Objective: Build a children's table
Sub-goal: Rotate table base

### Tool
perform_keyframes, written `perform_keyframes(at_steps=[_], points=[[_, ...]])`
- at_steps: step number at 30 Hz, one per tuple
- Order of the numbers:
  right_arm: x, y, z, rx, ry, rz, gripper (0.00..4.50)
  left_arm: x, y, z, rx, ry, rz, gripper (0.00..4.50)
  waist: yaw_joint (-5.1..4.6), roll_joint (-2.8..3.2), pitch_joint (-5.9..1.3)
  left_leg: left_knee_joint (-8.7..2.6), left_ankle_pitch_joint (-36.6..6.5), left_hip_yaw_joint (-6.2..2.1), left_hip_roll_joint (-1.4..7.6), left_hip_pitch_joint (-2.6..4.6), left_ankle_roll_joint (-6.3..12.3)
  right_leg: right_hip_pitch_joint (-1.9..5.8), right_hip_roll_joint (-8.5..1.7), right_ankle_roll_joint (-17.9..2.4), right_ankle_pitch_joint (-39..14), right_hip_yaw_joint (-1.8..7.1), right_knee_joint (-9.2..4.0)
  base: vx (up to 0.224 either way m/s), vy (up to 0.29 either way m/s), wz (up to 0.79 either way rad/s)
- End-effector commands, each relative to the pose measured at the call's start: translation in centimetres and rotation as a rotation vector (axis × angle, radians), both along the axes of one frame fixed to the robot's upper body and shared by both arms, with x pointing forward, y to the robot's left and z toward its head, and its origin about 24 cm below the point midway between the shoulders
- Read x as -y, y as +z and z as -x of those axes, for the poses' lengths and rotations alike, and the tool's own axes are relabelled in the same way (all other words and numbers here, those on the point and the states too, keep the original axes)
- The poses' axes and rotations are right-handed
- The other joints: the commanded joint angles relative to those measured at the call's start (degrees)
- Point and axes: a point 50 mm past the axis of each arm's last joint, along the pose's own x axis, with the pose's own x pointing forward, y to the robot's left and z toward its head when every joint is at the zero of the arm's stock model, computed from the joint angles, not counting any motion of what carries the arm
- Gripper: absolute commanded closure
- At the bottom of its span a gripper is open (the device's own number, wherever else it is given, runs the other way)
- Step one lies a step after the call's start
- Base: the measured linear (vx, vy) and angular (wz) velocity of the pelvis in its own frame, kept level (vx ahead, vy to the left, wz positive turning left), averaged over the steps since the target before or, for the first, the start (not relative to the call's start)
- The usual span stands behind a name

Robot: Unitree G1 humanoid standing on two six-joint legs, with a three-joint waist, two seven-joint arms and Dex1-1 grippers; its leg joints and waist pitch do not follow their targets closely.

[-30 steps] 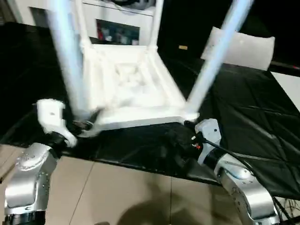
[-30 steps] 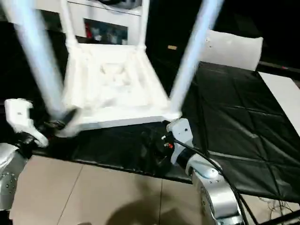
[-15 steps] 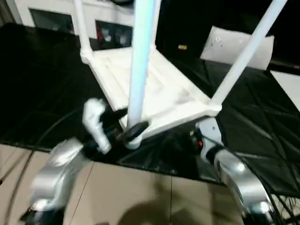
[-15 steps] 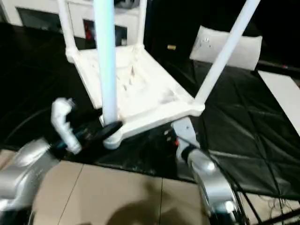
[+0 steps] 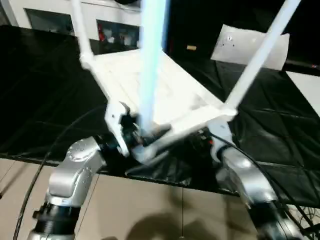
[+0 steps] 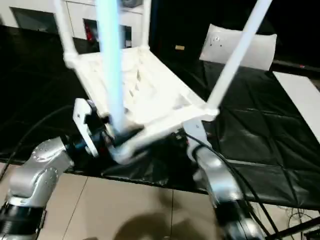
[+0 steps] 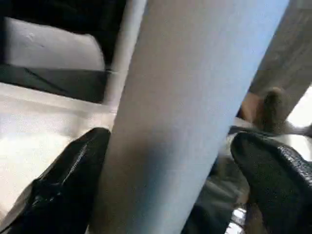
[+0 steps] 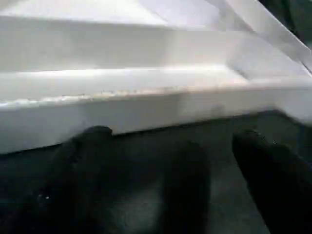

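Note:
The children's table lies upside down on the black mat, its ribbed tabletop (image 5: 170, 97) skewed, with the near-left corner raised and swung toward the middle. Its legs stand upward: the near-left leg (image 5: 151, 65), the near-right leg (image 5: 260, 55) and a far leg (image 5: 80, 30). My left gripper (image 5: 142, 140) is at the base of the near-left leg; in the left wrist view the leg (image 7: 195, 97) sits between both fingers (image 7: 63, 185), close to the left one, with a gap to the right one. My right gripper (image 5: 202, 140) is low at the near-right corner, open, its fingers (image 8: 87, 161) just below the tabletop's white rim (image 8: 146, 107).
The black mat (image 5: 280, 130) covers the work surface, with tan floor (image 5: 150, 210) in front of it. A white cabinet (image 5: 115, 20) stands behind, a white pillow-like slab (image 5: 250, 45) at the back right, and a white board (image 5: 307, 85) at the far right.
My left arm has swung to the right with the near-left leg, turning the table on the mat. The right gripper has stayed by the near-right corner.

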Motion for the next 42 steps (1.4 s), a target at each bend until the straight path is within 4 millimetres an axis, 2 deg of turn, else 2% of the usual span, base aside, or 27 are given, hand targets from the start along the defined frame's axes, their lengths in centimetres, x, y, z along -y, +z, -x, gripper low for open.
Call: perform_keyframes(at_steps=[1, 5, 8, 12, 13, 14, 17, 20, 21, 22, 23, 24, 25, 28, 29, 30, 31, 33, 34, 35, 36, 37, 38, 39, 40, 41, 42], points=[[-1.1, 0.8, -0.9, 0.039, 0.022, -0.035, 0.00, 3.5, 1.5, 2.0, 0.043, -0.215, 0.089, 0.04, 0.13, 1.00, -3.63, -4.35, -0.3, -2.04, 4.10, -0.46, 0.70, 3.66, -6.22, -12.4, 1.5, 5.21, -3.18, 0.000, 0.000, 0.00], [-1.8, 0.9, -1.3, 0.046, 0.039, -0.039, 0.00, 4.5, 1.4, 1.9, 0.065, -0.204, 0.083, 0.04, -0.66, 0.83, -3.47, -4.25, -2.2, -2.02, 4.02, -0.64, 0.91, 3.68, -6.20, -11.6, -2.7, 5.28, -3.72, 0.000, 0.000, 0.00], [-2.2, 0.8, -1.6, 0.051, 0.036, -0.036, 0.00, 4.3, 1.4, 0.0, 0.100, -0.058, 0.060, 0.04, -1.15, 0.60, -3.38, -4.11, -4.0, -1.88, 3.87, -0.49, 1.16, 3.36, -6.02, -10.2, -7.1, 5.24, -4.45, 0.000, 0.000, 0.00], [-1.9, 0.6, -1.8, 0.058, 0.000, -0.022, 0.00, 2.9, 1.2, -2.4, 0.153, 0.139, -0.032, 0.04, -1.11, 0.64, -3.12, -4.21, -6.5, -2.08, 3.68, -0.47, 0.75, 3.11, -5.86, -6.5, -14.5, 4.99, -5.28, 0.000, 0.000, 0.00], [-1.7, 0.6, -1.9, 0.058, -0.014, -0.023, 0.00, 2.4, 1.4, -3.0, 0.168, 0.181, -0.029, 0.04, -1.06, 0.71, -3.16, -4.18, -6.7, -2.02, 3.68, -0.18, 0.58, 2.73, -5.71, -6.2, -15.1, 4.97, -5.41, 0.000, 0.000, 0.00], [-1.1, 0.5, -1.9, 0.063, -0.044, -0.012, 0.00, 1.3, 1.9, -3.9, 0.194, 0.269, -0.034, 0.04, -0.98, 0.74, -3.16, -4.23, -6.9, -2.09, 3.71, -0.22, 0.44, 2.75, -5.76, -6.2, -15.4, 4.93, -5.44, 0.000, 0.000, 0.00], [-0.3, 0.3, -1.8, 0.071, -0.080, -0.012, 0.00, 0.4, 2.2, -4.6, 0.205, 0.327, -0.027, 0.04, -0.90, 0.55, -3.12, -4.32, -7.8, -2.06, 3.71, -0.25, 0.17, 2.60, -5.65, -6.0, -15.8, 4.89, -5.43, 0.000, 0.000, 0.00], [0.5, 0.1, -1.4, 0.085, -0.104, -0.036, 0.00, -0.8, 2.5, -5.9, 0.242, 0.456, -0.047, 0.04, -0.62, 0.47, -3.01, -4.12, -9.1, -1.92, 3.28, -0.04, 0.59, 2.18, -5.61, -3.5, -20.9, 4.78, -6.28, 0.000, 0.000, 0.00], [0.9, 0.1, -1.2, 0.098, -0.110, -0.048, 0.00, -0.7, 2.5, -6.0, 0.250, 0.470, -0.044, 0.04, -0.49, 0.49, -3.07, -4.16, -9.0, -2.01, 3.29, -0.06, 0.62, 2.24, -5.59, -3.1, -21.1, 4.71, -6.25, 0.000, 0.000, 0.00], [1.1, 0.3, -1.1, 0.110, -0.113, -0.053, 0.00, -0.3, 2.5, -5.8, 0.250, 0.447, -0.032, 0.04, -0.47, 0.69, -3.13, -4.26, -8.6, -2.14, 3.44, -0.20, 0.64, 2.31, -5.64, -2.9, -20.6, 4.67, -6.12, 0.000, 0.000, 0.00], [1.3, 0.4, -1.0, 0.119, -0.115, -0.057, 0.00, -0.1, 2.5, -5.7, 0.250, 0.430, -0.025, 0.04, -0.41, 0.59, -3.13, -4.29, -8.5, -2.16, 3.57, -0.21, 0.71, 2.31, -5.75, -3.0, -20.2, 4.69, -6.15, 0.000, 0.000, 0.00], [1.5, 0.6, -1.0, 0.132, -0.115, -0.064, 0.00, 0.3, 2.4, -5.4, 0.250, 0.406, -0.015, 0.04, -0.24, 0.87, -3.24, -4.32, -7.9, -2.23, 3.69, -0.26, 0.77, 2.31, -5.78, -3.6, -18.4, 4.72, -5.85, 0.000, 0.000, 0.00], [1.5, 0.8, -0.9, 0.148, -0.108, -0.081, 0.00, 0.7, 2.4, -5.0, 0.244, 0.375, -0.002, 0.04, -0.21, 0.79, -3.32, -4.33, -7.6, -2.19, 3.79, -0.25, 0.83, 2.30, -5.75, -4.0, -17.2, 4.77, -5.77, 0.000, 0.000, 0.00], [1.4, 1.9, -0.4, 0.203, -0.074, -0.139, 0.00, 1.3, 2.0, -3.7, 0.217, 0.314, 0.033, 0.04, 0.02, 1.11, -3.94, -4.11, -2.7, -2.10, 4.17, -0.62, 2.24, 2.73, -5.88, -8.6, -4.5, 5.01, -3.99, 0.000, 0.000, 0.00], [1.3, 2.7, 0.0, 0.249, -0.038, -0.175, 0.00, 1.1, 1.4, -3.1, 0.188, 0.312, 0.019, 0.04, 0.23, 1.21, -4.08, -4.04, -1.5, -2.09, 4.21, -0.65, 2.72, 2.82, -5.92, -9.1, -2.2, 5.05, -3.75, 0.000, 0.000, 0.00], [1.2, 3.1, 0.3, 0.273, -0.019, -0.193, 0.00, 1.0, 1.0, -2.9, 0.174, 0.319, 0.007, 0.04, 0.42, 1.25, -4.27, -3.82, 1.1, -2.10, 4.34, -1.02, 4.17, 3.06, -6.05, -9.9, 3.2, 5.18, -3.11, 0.000, 0.000, 0.00], [1.2, 3.2, 0.4, 0.275, -0.018, -0.203, 0.00, 0.8, 0.8, -2.8, 0.165, 0.331, 0.007, 0.04, 0.44, 1.13, -4.25, -3.72, 2.0, -1.86, 4.12, -0.97, 5.52, 2.81, -5.74, -10.8, 5.7, 5.11, -3.04, 0.000, 0.000, 0.00], [1.1, 4.4, 1.7, 0.290, -0.014, -0.297, 0.00, -1.1, -0.2, -1.8, 0.105, 0.440, 0.011, 0.04, 0.65, 1.21, -3.96, -3.91, 0.5, -1.82, 4.27, -0.92, 6.24, 2.95, -5.76, -11.0, 4.5, 5.17, -3.32, 0.000, 0.000, 0.00], [1.0, 4.7, 2.3, 0.296, -0.005, -0.315, 0.00, -1.9, -0.4, -1.3, 0.103, 0.478, 0.003, 0.04, 0.73, 1.23, -3.65, -4.16, -1.5, -1.89, 4.40, -0.96, 6.10, 2.89, -5.79, -10.6, 1.5, 5.11, -3.76, 0.000, 0.000, 0.00], [1.0, 4.7, 2.3, 0.296, -0.005, -0.315, 0.00, -1.9, -0.4, -1.3, 0.103, 0.478, 0.003, 0.04, 0.76, 1.28, -3.61, -4.22, -2.3, -1.93, 4.47, -0.92, 5.70, 2.93, -5.77, -10.1, -0.2, 5.09, -3.98, 0.000, 0.000, 0.00], [1.0, 4.9, 2.6, 0.302, 0.003, -0.318, 0.00, -2.3, -0.6, -1.1, 0.103, 0.494, -0.004, 0.04, 0.61, 1.06, -3.46, -4.35, -4.1, -1.82, 4.34, -0.67, 4.89, 2.51, -5.51, -9.3, -4.3, 4.95, -4.57, 0.000, 0.000, 0.00], [0.8, 5.3, 3.4, 0.323, 0.028, -0.332, 0.00, -3.5, -0.9, -0.3, 0.098, 0.539, -0.024, 0.04, 0.70, 1.20, -3.28, -4.42, -5.7, -1.88, 4.29, -0.74, 3.95, 2.56, -5.54, -8.2, -7.4, 5.04, -4.82, 0.000, 0.000, 0.00], [0.8, 5.3, 3.6, 0.324, 0.029, -0.334, 0.00, -3.7, -1.0, -0.1, 0.097, 0.545, -0.027, 0.04, 0.65, 1.29, -3.05, -4.60, -6.9, -1.91, 4.31, -0.72, 3.49, 2.35, -5.45, -7.4, -9.8, 4.98, -5.13, 0.000, 0.000, 0.00], [0.8, 5.4, 3.9, 0.327, 0.030, -0.339, 0.00, -4.0, -1.1, 0.2, 0.095, 0.555, -0.032, 0.04, 0.65, 1.12, -2.83, -4.65, -9.2, -1.94, 4.11, -0.48, 2.72, 2.13, -5.44, -5.5, -15.7, 4.81, -5.88, 0.000, 0.000, 0.00], [0.7, 5.5, 4.2, 0.328, 0.032, -0.345, 0.00, -4.3, -1.1, 0.5, 0.092, 0.563, -0.037, 0.04, 0.58, 1.22, -2.70, -4.76, -10.3, -2.06, 4.08, -0.42, 1.96, 1.87, -5.34, -4.1, -19.0, 4.80, -6.23, 0.000, 0.000, 0.00], [0.5, 5.6, 5.0, 0.313, 0.022, -0.362, 0.00, -5.1, -1.3, 1.2, 0.086, 0.599, -0.044, 0.04, 0.62, 1.46, -2.53, -4.80, -11.6, -2.13, 4.04, -0.29, 1.41, 1.63, -5.29, -2.7, -21.4, 4.84, -6.58, 0.000, 0.000, 0.00], [0.5, 5.6, 5.2, 0.306, 0.020, -0.365, 0.00, -5.3, -1.3, 1.4, 0.084, 0.611, -0.045, 0.04, 0.64, 1.32, -2.55, -4.85, -11.5, -2.21, 4.11, -0.36, 1.27, 1.71, -5.34, -2.2, -21.3, 4.91, -6.60, 0.000, 0.000, 0.00]])
